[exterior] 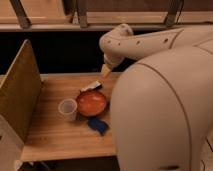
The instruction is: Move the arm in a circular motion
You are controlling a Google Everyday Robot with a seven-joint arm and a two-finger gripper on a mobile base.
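The cream-white arm point(150, 45) of thick rounded segments fills the right of the camera view and bends at an elbow near the top middle. Its pale-yellow wedge tip, the gripper point(106, 70), hangs above the far edge of the wooden table point(55, 135), just behind the orange bowl point(91, 102). It holds nothing that I can see.
A clear plastic cup point(67, 109) stands left of the bowl. A blue crumpled thing point(98, 125) lies in front of the bowl, a small white packet point(90, 87) behind it. A wooden board point(20, 87) stands upright along the table's left side. The arm's big segment point(160, 115) hides the table's right part.
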